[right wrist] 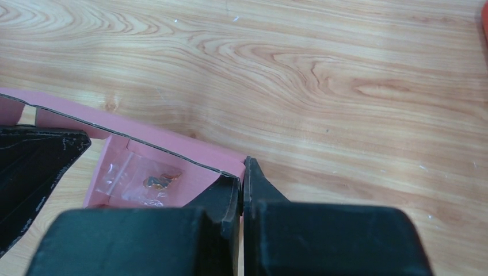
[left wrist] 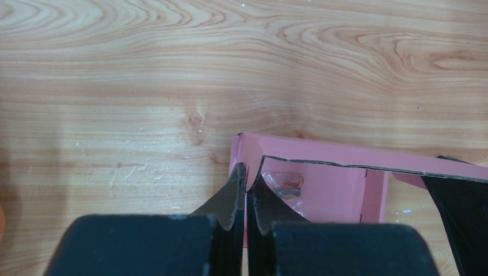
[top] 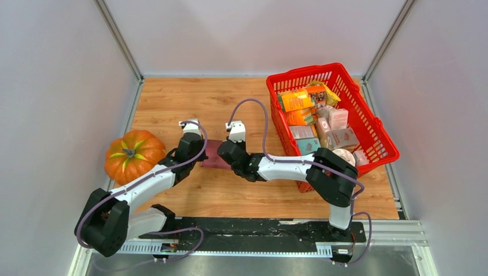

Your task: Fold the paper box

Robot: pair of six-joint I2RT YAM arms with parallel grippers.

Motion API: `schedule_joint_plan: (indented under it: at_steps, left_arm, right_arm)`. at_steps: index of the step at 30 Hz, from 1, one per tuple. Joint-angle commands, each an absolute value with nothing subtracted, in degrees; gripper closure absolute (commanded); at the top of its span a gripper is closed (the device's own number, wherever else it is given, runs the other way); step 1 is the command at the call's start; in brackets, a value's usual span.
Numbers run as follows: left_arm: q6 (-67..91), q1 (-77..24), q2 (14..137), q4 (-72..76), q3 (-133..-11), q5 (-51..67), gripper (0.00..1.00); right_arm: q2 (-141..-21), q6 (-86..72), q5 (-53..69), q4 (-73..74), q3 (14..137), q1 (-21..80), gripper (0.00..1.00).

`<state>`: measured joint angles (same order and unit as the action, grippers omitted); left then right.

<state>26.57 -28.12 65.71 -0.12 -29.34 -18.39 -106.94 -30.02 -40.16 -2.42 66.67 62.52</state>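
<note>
The pink paper box [top: 214, 154] lies on the wooden table between my two grippers. In the left wrist view the box [left wrist: 322, 184] stands open with a small clear bag [left wrist: 283, 185] inside. My left gripper [left wrist: 246, 175] is shut on the box's left wall. My right gripper [right wrist: 242, 172] is shut on the box's right wall [right wrist: 227, 158]; the bag [right wrist: 147, 183] shows inside there too. From above, the left gripper [top: 197, 156] and the right gripper [top: 225, 154] pinch opposite ends of the box.
An orange pumpkin [top: 133, 155] sits left of the left arm. A red basket [top: 380, 129] full of grocery packets stands at the right rear. Grey walls enclose the table on three sides.
</note>
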Motion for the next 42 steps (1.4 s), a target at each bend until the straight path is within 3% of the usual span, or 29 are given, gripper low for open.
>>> schedule_joint_plan:
  at_steps: [1, 5, 11, 17, 28, 42]
  left_arm:
    - [26.72, -28.83, 64.43, 2.63, -27.78, -18.11, 1.00]
    - [27.16, -29.35, 64.16, 3.78, -26.55, -18.28, 1.00]
    - [26.98, -29.79, 62.23, 3.60, -25.58, -17.41, 1.00]
    - [26.46, -30.23, 60.38, 4.39, -24.00, -16.79, 1.00]
    - [26.36, -30.58, 63.01, 5.89, -22.94, -15.38, 1.00]
    - [27.95, -32.08, 62.06, 9.75, -18.20, -16.52, 1.00]
  right_arm:
    - [-105.56, -35.51, -47.46, -9.39, 64.26, 63.28, 1.00]
    - [-104.41, -35.77, -48.95, -12.92, 61.17, 63.98, 1.00]
    - [-105.82, -43.84, -50.80, 5.32, 70.92, 64.07, 0.99]
    - [-107.05, -49.21, -53.88, 11.33, 73.56, 64.07, 0.97]
    - [-109.78, -51.59, -55.54, 11.08, 72.42, 64.86, 0.96]
    - [-108.28, -48.87, -58.35, 0.62, 64.25, 67.41, 0.94]
